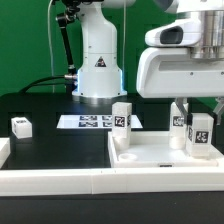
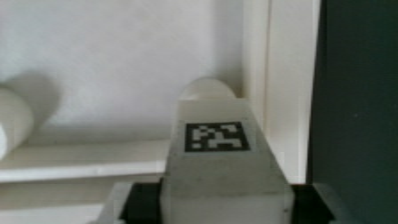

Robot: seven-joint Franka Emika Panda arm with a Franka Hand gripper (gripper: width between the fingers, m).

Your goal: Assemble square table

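Note:
The white square tabletop (image 1: 155, 155) lies flat at the front, rim up. Three white tagged legs stand on it: one at the exterior view's left corner (image 1: 121, 118), one further back (image 1: 180, 122), and one near the right corner (image 1: 201, 135). My gripper (image 1: 199, 112) comes down from above and is shut on this right leg. In the wrist view the held leg (image 2: 217, 150) fills the gap between my black pads (image 2: 146, 202), over the tabletop (image 2: 125, 60) by its rim (image 2: 267, 60). A fourth leg (image 1: 21, 126) lies loose on the black table at the left.
The marker board (image 1: 88, 122) lies in the middle in front of the robot base (image 1: 97, 70). White barrier rails (image 1: 60, 180) run along the front and the left. Another leg's rounded end (image 2: 9, 115) shows in the wrist view.

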